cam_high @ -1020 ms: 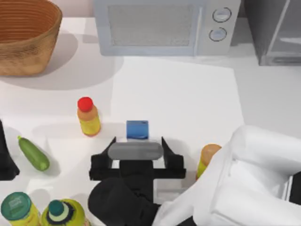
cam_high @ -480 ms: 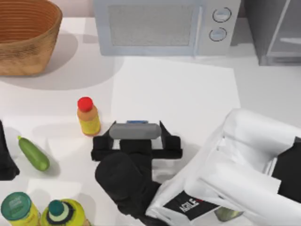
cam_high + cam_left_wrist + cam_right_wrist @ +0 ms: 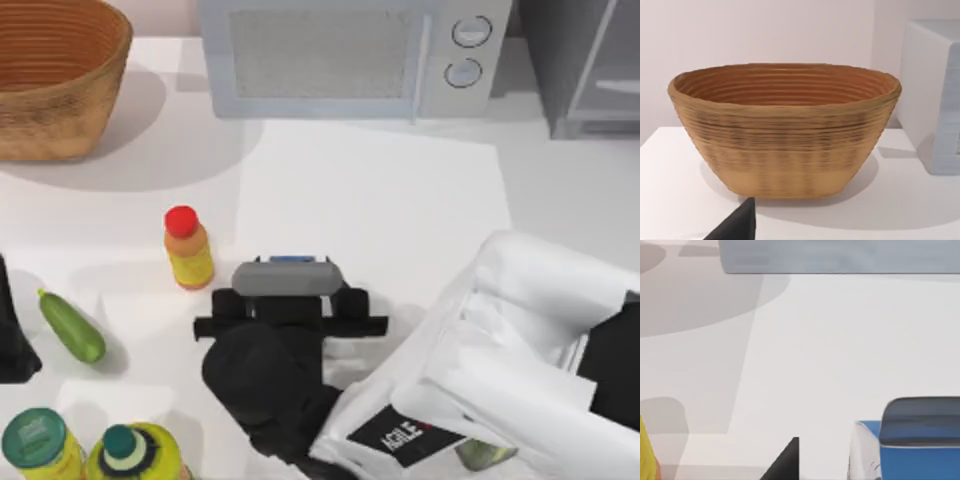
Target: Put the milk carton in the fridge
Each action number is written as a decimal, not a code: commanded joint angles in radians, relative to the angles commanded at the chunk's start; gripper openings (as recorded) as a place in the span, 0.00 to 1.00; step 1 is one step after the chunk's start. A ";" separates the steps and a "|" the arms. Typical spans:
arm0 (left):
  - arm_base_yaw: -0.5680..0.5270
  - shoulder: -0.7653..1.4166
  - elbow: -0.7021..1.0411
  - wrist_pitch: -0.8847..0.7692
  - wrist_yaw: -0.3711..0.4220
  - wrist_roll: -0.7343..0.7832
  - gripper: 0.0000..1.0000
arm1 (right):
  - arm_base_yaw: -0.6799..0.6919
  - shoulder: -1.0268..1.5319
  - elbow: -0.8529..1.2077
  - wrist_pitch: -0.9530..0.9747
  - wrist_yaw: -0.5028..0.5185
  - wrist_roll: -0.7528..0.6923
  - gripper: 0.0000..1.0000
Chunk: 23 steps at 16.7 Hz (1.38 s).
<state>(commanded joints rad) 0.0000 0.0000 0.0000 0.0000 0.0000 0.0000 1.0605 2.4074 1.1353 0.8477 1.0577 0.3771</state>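
The milk carton (image 3: 291, 259) stands at the table's middle, and just a sliver of its blue top peeks past my right gripper (image 3: 290, 285), which hangs directly over it. In the right wrist view the carton (image 3: 910, 460) is close, blue with a white side, and a bare gap separates it from one dark fingertip (image 3: 787, 465). The fingers stand either side of the carton, open and not touching it. The fridge (image 3: 590, 70) is the dark grey box at the back right. My left gripper (image 3: 10, 330) is parked at the left edge.
A light grey microwave (image 3: 350, 60) stands at the back centre and a woven basket (image 3: 55, 80) at the back left. A yellow red-capped bottle (image 3: 188, 250) is just left of the carton. A cucumber (image 3: 70, 325) and two jars (image 3: 40, 445) lie front left.
My right gripper moved forward over the carton, tipped downward, and its fingers drew somewhat closer together. The carton went from plainly visible to nearly covered. The left arm stayed still.
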 joint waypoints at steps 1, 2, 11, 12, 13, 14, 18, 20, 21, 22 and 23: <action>0.000 0.000 0.000 0.000 0.000 0.000 1.00 | 0.000 0.000 0.000 0.000 0.000 0.000 0.47; 0.000 0.000 0.000 0.000 0.000 0.000 1.00 | 0.000 0.000 0.000 0.000 0.000 0.000 0.40; 0.000 0.000 0.000 0.000 0.000 0.000 1.00 | 0.000 0.000 0.000 0.000 0.000 0.000 0.00; 0.000 0.000 0.000 0.000 0.000 0.000 1.00 | 0.000 0.000 0.000 0.000 0.000 0.000 0.00; 0.000 0.000 0.000 0.000 0.000 0.000 1.00 | 0.000 0.000 0.000 0.000 0.000 0.000 0.00; 0.000 0.000 0.000 0.000 0.000 0.000 1.00 | 0.000 0.000 0.000 0.000 0.000 0.000 0.00; 0.000 0.000 0.000 0.000 0.000 0.000 1.00 | 0.002 -0.013 0.002 -0.014 0.009 0.009 0.00; 0.000 0.000 0.000 0.000 0.000 0.000 1.00 | -0.015 -0.058 0.000 -0.069 0.035 0.035 0.00; 0.000 0.000 0.000 0.000 0.000 0.000 1.00 | -0.026 -0.094 0.003 -0.110 0.050 0.052 0.00; 0.000 0.000 0.000 0.000 0.000 0.000 1.00 | -0.035 -0.137 0.009 -0.158 0.065 0.070 0.00; 0.000 0.000 0.000 0.000 0.000 0.000 1.00 | -0.043 -0.187 0.018 -0.214 0.077 0.085 0.00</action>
<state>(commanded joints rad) 0.0000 0.0000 0.0000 0.0000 0.0000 0.0000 1.0179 2.2199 1.1536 0.6340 1.1350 0.4619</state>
